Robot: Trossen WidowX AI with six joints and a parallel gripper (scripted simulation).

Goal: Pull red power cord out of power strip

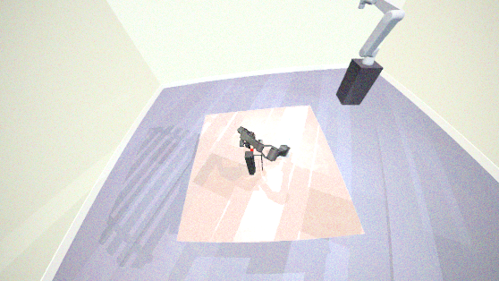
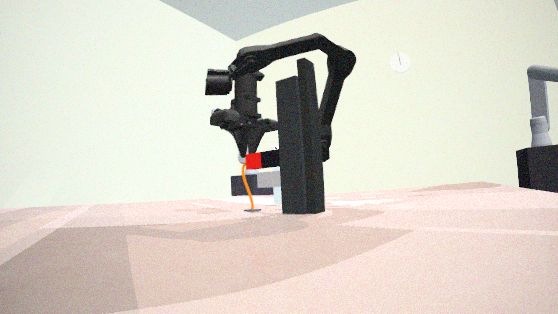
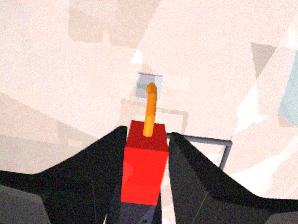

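Observation:
The red plug [image 1: 251,149] [image 2: 253,161] [image 3: 145,172] lies level, with its black part [image 2: 270,159] reaching from the red body toward the black upright power strip [image 1: 250,166] [image 2: 291,150]. Whether its far end still sits in the strip is hidden. An orange cord [image 2: 247,186] [image 3: 150,110] hangs from the plug's outer end down to a small grey plate [image 2: 253,210] [image 3: 143,91] on the table. My gripper [image 2: 247,154] [image 3: 148,136] points down and is shut on the red plug, one finger along each side.
A thin dark frame [image 1: 262,163] [image 3: 200,139] stands beside the strip. My arm [image 1: 255,140] [image 2: 342,60] arches behind the strip. A pale grey block [image 2: 268,178] shows beyond the plug. Another grey arm [image 1: 380,36] stands far off on a dark pedestal [image 1: 358,82] [image 2: 537,167].

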